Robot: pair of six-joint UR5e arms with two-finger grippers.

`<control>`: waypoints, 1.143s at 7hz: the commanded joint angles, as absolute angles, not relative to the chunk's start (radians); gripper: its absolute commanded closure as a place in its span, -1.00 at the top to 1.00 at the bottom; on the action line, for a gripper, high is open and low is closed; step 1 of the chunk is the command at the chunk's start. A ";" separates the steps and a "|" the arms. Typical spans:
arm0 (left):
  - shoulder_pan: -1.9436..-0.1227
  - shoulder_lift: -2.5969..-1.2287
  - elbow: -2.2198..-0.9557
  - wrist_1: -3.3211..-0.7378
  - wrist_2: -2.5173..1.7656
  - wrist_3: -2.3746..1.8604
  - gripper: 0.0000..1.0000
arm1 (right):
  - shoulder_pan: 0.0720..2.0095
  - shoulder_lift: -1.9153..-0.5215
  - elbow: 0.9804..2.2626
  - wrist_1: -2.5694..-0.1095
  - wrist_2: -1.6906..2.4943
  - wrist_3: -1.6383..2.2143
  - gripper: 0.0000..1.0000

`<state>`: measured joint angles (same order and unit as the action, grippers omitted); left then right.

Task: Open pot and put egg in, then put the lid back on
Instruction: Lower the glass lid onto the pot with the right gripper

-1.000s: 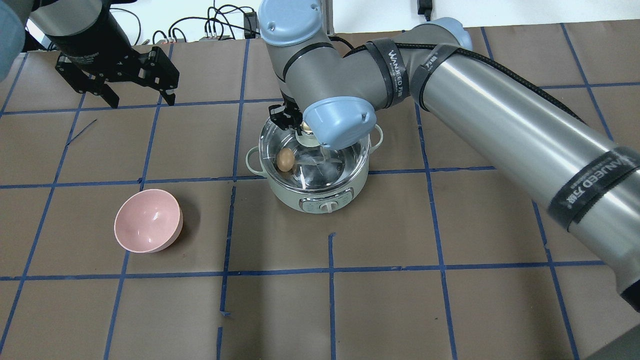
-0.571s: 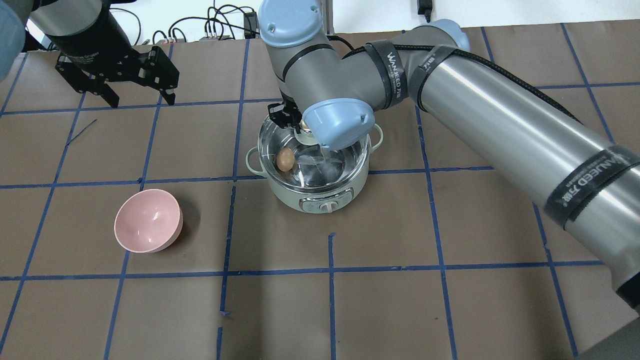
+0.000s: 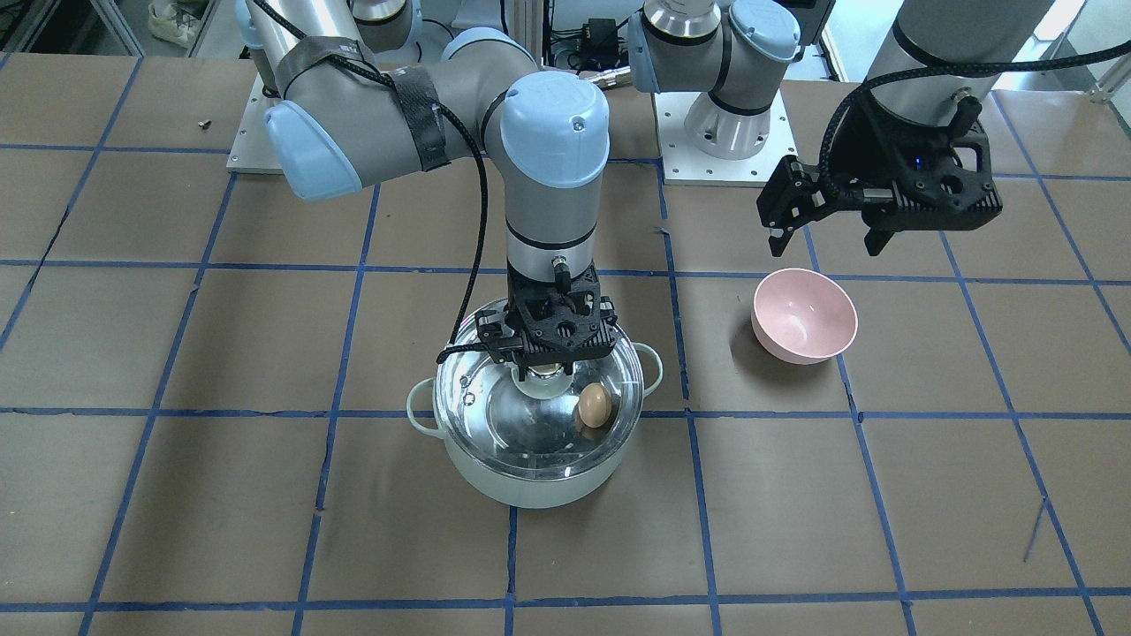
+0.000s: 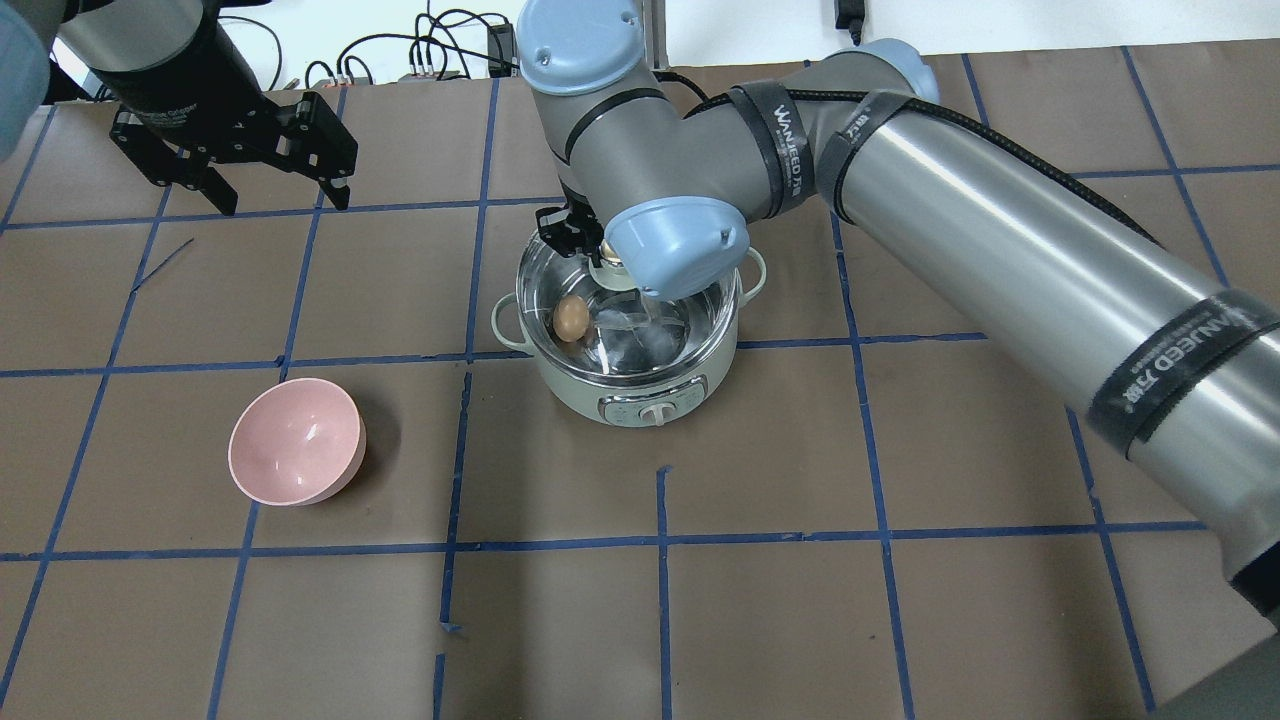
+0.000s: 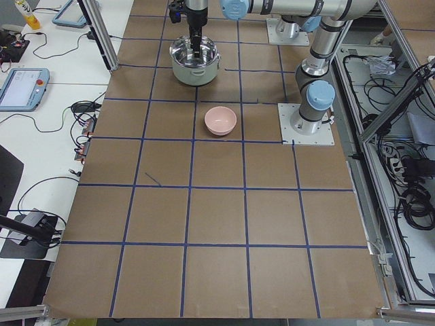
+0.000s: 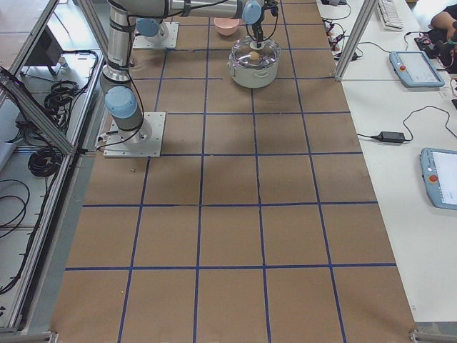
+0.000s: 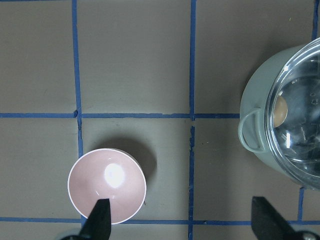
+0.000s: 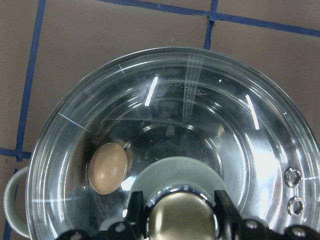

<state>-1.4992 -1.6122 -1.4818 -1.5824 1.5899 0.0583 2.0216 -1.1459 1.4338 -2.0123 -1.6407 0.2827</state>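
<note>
The mint-green pot (image 3: 528, 481) stands mid-table, also in the overhead view (image 4: 620, 395) and the left wrist view (image 7: 255, 115). The tan egg (image 3: 594, 405) lies inside it against the steel wall (image 4: 571, 318) (image 8: 107, 167). The glass lid (image 3: 495, 406) (image 8: 200, 100) covers the pot's mouth; I cannot tell whether it rests fully on the rim. My right gripper (image 3: 545, 358) (image 8: 181, 220) is shut on the lid's knob (image 8: 180, 212) from above. My left gripper (image 3: 826, 237) (image 4: 285, 200) is open and empty, high above the table near the pink bowl.
A pink bowl (image 3: 802, 318) (image 4: 297, 442) (image 7: 106, 185) sits empty on the brown paper, on my left of the pot. My right arm's elbow and forearm (image 4: 1000, 230) stretch over the table's right half. Blue tape lines grid the table.
My right wrist and the lid have shifted very slightly. The egg, the pot, the bowl and my left gripper have not moved.
</note>
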 commanded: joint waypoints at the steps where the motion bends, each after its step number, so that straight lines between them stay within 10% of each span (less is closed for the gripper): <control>1: -1.500 -1.611 -1.482 -1.585 1.589 0.058 1.00 | 2.020 -1.147 1.433 -2.011 -1.641 0.281 0.04; 8: -1.500 -1.611 -1.482 -1.583 1.589 0.052 1.00 | 2.008 -1.150 1.419 -2.006 -1.631 0.291 0.62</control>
